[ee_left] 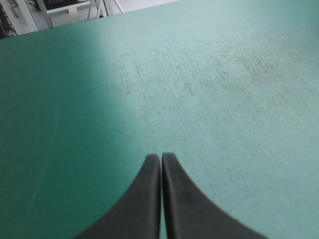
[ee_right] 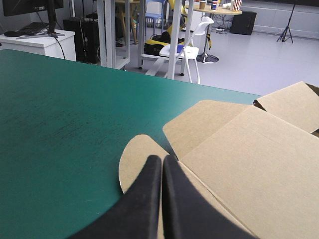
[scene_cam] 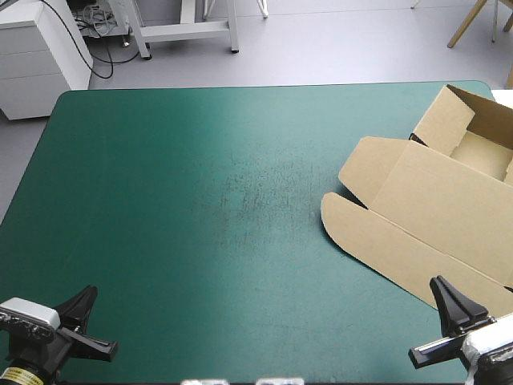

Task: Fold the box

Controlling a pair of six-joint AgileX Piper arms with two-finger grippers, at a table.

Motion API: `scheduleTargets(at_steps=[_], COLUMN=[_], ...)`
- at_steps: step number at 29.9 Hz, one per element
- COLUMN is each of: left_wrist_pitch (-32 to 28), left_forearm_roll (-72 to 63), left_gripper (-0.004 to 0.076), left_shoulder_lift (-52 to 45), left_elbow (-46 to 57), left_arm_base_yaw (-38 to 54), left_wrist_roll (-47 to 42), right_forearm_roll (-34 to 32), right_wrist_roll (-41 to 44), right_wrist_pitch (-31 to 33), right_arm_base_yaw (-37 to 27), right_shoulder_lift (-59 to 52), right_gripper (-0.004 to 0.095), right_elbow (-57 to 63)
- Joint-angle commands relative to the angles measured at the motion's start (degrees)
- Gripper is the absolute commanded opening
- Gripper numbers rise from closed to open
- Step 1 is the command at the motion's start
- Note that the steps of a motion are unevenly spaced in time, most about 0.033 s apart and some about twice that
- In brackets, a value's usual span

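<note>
**Logged: open box at right, both pincers pinched together**

Found the brown box (scene_cam: 433, 208) lying on the teal-green desk (scene_cam: 200, 200), running off the desk's right edge. Noted the tray part (scene_cam: 481, 152) standing with walls raised at the box's far end. Noted the lid panel (scene_cam: 425, 224) lying flat at the box's near end, with rounded flaps on its left side. Saw the right pincer (ee_right: 162, 158) drawn narrow, black fingers (ee_right: 144, 199) meeting in one arch, gripping nothing. Placed its tip over the box's near rounded flap (ee_right: 134, 162); could not tell contact. Saw the left pincer (ee_left: 160, 157) likewise pressed together and empty, well apart from the box, above bare scuffed cover.
</note>
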Motion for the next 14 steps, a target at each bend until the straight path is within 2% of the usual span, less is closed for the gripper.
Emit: scheduleTargets(at_steps=[1,14], left_wrist_pitch=[-4.2,-4.2], left_forearm_roll=[0.4,0.4], left_gripper=[-0.0010,-0.0010], left_shoulder_lift=[0.9,0.9], left_elbow=[-1.3,-1.3], left_arm_base_yaw=[-0.1,-0.1], left_wrist_roll=[-0.1,-0.1], right_forearm_roll=[-0.6,-0.7], right_wrist_roll=[0.2,-0.1], right_wrist_pitch=[-4.4,-11.4], right_arm_base_yaw=[0.0,0.0], right_shoulder_lift=[-1.2,-1.2], right_gripper=[-0.0014,-0.0014], right_elbow=[-1.0,5.0])
